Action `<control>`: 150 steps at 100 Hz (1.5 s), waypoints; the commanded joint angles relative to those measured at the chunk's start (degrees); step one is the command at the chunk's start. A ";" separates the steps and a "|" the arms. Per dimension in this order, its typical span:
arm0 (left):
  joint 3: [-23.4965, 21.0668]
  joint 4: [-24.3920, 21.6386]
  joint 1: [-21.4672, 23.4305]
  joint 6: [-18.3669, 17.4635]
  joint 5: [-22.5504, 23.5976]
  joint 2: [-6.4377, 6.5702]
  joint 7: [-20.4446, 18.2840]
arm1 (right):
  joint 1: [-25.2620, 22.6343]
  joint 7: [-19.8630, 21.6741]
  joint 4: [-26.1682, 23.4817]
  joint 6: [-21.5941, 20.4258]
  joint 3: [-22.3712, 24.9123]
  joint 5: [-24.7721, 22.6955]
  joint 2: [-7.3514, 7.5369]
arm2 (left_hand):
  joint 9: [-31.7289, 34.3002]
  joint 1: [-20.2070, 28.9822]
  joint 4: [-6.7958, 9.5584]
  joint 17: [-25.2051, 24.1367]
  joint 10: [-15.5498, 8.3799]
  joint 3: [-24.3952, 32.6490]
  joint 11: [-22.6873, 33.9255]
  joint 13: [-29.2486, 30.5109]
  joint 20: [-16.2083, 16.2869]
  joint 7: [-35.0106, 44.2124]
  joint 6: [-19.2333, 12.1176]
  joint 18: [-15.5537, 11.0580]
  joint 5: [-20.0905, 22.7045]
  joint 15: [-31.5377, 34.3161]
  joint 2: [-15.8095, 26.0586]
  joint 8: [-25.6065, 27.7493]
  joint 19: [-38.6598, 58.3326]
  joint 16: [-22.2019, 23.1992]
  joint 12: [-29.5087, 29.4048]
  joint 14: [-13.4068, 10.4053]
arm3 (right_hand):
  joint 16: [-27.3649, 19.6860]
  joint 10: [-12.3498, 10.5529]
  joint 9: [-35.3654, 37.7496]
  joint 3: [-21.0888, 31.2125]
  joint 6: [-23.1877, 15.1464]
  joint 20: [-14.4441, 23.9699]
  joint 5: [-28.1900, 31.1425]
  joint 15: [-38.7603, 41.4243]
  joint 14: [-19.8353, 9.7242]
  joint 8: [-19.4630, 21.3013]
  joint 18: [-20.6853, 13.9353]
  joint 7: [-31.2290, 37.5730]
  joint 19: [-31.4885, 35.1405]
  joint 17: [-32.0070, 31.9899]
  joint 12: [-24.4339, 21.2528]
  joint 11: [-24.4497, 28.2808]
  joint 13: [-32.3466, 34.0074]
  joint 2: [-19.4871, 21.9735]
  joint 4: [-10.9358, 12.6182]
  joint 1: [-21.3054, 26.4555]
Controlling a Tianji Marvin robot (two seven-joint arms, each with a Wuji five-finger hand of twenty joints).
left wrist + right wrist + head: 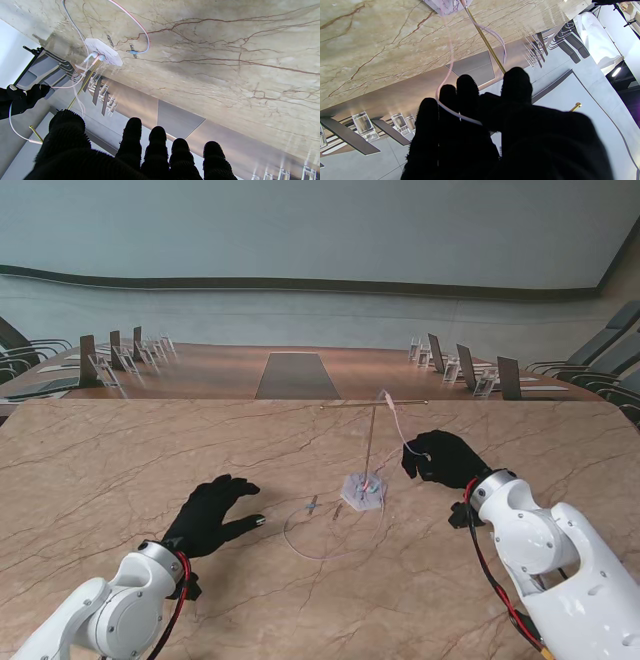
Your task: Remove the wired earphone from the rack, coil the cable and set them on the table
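Nearest the stand camera are the 2 white forearms rising from the bottom corners, each ending in a black-gloved hand. The left hand (210, 515) hovers low over the table (120, 450) with its fingers spread and nothing in it, its fingertips pointing toward the plug end of the cable. The right hand (443, 458) sits to the right of the rack (368, 470), and its wrist view shows the pale cable (460, 116) running across its curled fingers (467, 87), so it appears to be pinching the wire between thumb and fingers. The wired earphone (95, 56) is not yet off the rack: its 2 buds lie against the white base (103, 51), one strand climbs the brass post to the crossbar (375, 403), and a loose loop trails onto the table and ends in the plug (133, 52). To do this step well, I judge the right hand should lift the wire up and clear of the crossbar, not pull it sideways, since the light stand would likely tip or slide; the left hand could gather the loop on the table. The table is glossy veined marble, probably slippery for a thin wire. Beyond it stand a long conference table (300, 372), chairs and name-card holders on both sides.
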 commanded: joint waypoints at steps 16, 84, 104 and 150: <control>0.66 -0.32 -0.81 -0.68 -0.78 0.03 -1.11 | -0.57 0.21 -0.48 -1.03 -0.60 0.17 -0.29 | -1.27 0.20 0.37 -0.35 -0.99 -0.07 -0.04 -2.00 -0.06 -1.23 -0.51 -0.95 1.12 -0.49 3.01 0.30 -0.72 0.39 0.39 -1.38 | 3.96 5.61 1.85 5.03 -1.34 2.18 4.26 5.35 0.99 7.63 1.26 5.40 3.61 1.27 1.07 6.76 4.21 -4.68 -3.27 4.25; 4.57 0.05 -5.32 -2.81 -4.23 0.36 -4.05 | -6.00 2.93 -6.42 0.00 0.18 -2.24 0.36 | 1.29 0.44 0.39 -0.81 0.70 -0.02 0.36 -1.53 2.38 -1.19 -0.52 -0.09 1.18 1.71 2.84 0.48 0.98 2.88 1.70 0.59 | 9.53 9.77 4.59 8.28 -2.71 9.52 3.11 21.02 8.01 10.29 7.97 6.00 17.04 4.42 6.05 18.32 10.65 -9.53 -4.51 5.46; 6.58 -0.50 -7.26 -2.00 -5.95 0.59 -6.22 | -7.26 3.48 -7.36 0.15 0.31 -2.97 0.50 | 2.68 0.41 0.44 -1.35 1.19 -0.01 0.22 -0.29 5.61 -1.07 -0.59 0.46 1.53 3.53 2.83 0.71 2.59 3.95 2.73 3.35 | 9.43 9.97 5.27 8.73 -3.65 11.23 2.49 23.67 8.83 9.81 8.34 6.36 19.23 4.59 7.21 19.27 11.52 -10.05 -4.02 5.33; 13.08 1.38 -14.10 -1.40 -10.01 0.16 -6.67 | -8.07 5.58 -7.83 0.91 -1.21 -2.67 0.91 | 6.49 3.88 -0.17 1.65 6.28 -0.41 6.69 3.83 18.06 1.47 0.60 2.38 1.17 15.92 4.46 4.14 9.31 15.64 14.72 9.05 | 9.11 10.11 5.36 8.98 -3.73 12.01 2.06 24.93 9.30 9.32 8.44 6.51 19.86 4.45 7.34 19.68 11.59 -10.20 -3.80 5.22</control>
